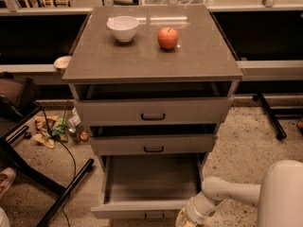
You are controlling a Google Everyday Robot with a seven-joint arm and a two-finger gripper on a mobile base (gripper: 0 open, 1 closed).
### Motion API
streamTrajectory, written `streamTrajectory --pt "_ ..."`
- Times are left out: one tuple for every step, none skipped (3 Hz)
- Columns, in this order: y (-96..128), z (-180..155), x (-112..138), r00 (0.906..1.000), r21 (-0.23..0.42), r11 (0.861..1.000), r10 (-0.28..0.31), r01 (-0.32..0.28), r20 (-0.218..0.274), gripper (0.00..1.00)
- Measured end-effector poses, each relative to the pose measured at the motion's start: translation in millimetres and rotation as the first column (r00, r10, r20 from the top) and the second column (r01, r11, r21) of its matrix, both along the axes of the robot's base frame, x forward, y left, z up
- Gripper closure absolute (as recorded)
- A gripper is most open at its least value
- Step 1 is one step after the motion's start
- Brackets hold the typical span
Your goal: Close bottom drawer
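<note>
Hovering at frame bottom, gripper [185,219] is just beside right end of bottom drawer [151,178] front, which runs left-right; push dir. is back, into cabinet [152,111]. Grip state: cannot tell.

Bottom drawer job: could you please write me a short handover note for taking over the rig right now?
Gripper: low at the front right corner of the bottom drawer, at the picture's lower edge and partly cut off. Contact with the drawer cannot be told.
Bottom drawer: pulled far out, nothing visible inside.
Done: the gripper is placed at the drawer front; the drawer is not yet closed.
Left: push the drawer in until its front sits under the middle drawer.
Not part of the job: bowl and apple on the cabinet top.
</note>
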State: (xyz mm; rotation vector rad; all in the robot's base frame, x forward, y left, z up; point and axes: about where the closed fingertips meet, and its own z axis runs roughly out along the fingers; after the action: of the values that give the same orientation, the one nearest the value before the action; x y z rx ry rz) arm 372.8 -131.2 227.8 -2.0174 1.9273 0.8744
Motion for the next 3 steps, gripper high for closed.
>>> streamTrajectory --pt "-10 -40 7 0.9981 -0.026 1.000 0.011 -0.010 0.061 1.00" --pt "-18 -60 21 0.9936 -0.030 0.999 0.014 -0.011 0.112 1.00" --pt "-21 -69 39 0.9855 -0.028 1.000 0.003 0.002 0.170 1.00"
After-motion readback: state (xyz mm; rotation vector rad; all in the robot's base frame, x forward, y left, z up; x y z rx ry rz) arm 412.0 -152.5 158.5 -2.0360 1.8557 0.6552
